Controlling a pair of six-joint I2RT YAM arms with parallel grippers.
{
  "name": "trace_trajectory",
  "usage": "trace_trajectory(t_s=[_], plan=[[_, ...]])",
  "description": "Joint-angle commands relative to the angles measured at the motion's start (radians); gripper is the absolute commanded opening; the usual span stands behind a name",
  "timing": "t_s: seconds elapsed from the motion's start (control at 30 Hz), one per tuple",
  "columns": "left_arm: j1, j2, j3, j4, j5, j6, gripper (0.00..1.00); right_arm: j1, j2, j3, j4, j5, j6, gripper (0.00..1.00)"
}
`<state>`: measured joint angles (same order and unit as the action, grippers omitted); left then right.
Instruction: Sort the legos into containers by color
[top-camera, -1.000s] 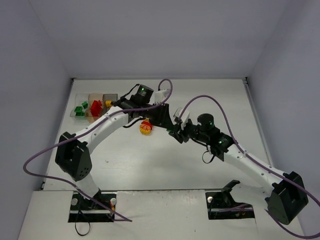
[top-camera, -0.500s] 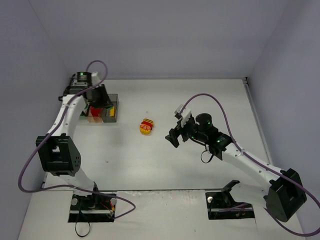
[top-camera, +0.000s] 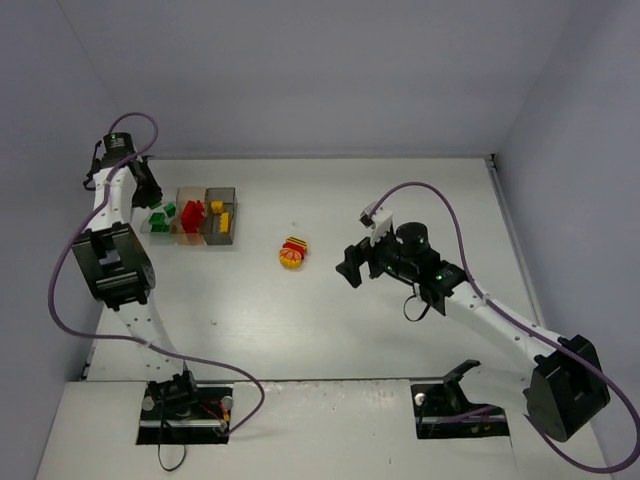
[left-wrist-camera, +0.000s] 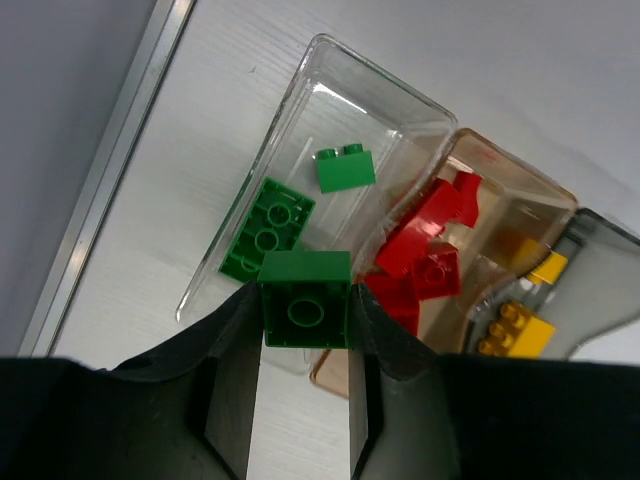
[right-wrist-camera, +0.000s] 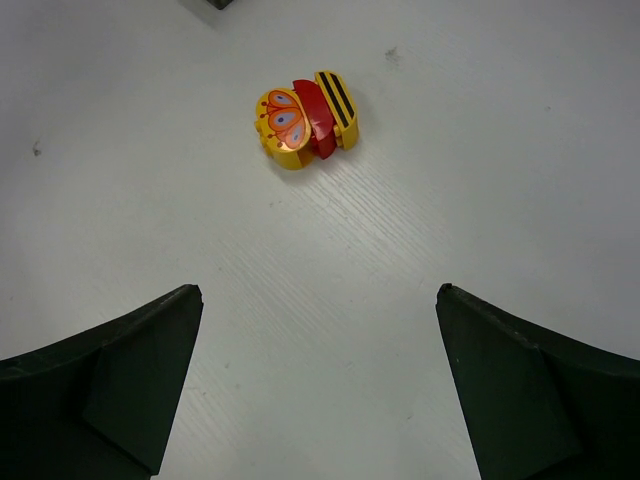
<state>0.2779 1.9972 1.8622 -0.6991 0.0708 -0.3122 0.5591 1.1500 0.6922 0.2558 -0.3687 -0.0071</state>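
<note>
While the left claw (left-wrist-camera: 305, 322) is clamped on one green square plastic brick (left-wrist-camera: 305, 298) over the clear box (left-wrist-camera: 247, 180), two more green bricks (left-wrist-camera: 345, 168) lie inside. The three joined see-through boxes (top-camera: 222, 190) sit near the surface's (top-camera: 400, 200) far left corner; the dark one holds two yellow bricks (left-wrist-camera: 515, 325). One yellow-and-red clump (right-wrist-camera: 305, 122) lies mid-surface, facing the wide-open, empty right claw (right-wrist-camera: 318, 300).

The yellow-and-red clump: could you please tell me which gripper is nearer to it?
Right. The right gripper hangs open just right of the clump; the left gripper is far left at the containers, gripping a green brick.
</note>
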Motion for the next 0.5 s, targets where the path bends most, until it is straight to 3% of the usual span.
trace_trajectory(t_s=[0.0,0.1,0.37,0.47], plan=[[-0.002,0.037,0.101,-0.013,-0.035,0.032,0.12,-0.018,-0.006,0.029,0.039,0.004,-0.008,1.0],[0.0,0.087,0.144,-0.013,-0.035,0.03,0.17,-0.021,0.004,0.029,0.037,-0.004,-0.007,1.0],[0.0,0.06,0.111,0.006,-0.023,0.007,0.54,-0.021,0.05,0.066,0.025,-0.016,0.002,0.99],[-0.002,0.022,0.083,-0.005,-0.028,0.007,0.63,-0.021,0.071,0.084,0.023,-0.01,0.007,0.98]])
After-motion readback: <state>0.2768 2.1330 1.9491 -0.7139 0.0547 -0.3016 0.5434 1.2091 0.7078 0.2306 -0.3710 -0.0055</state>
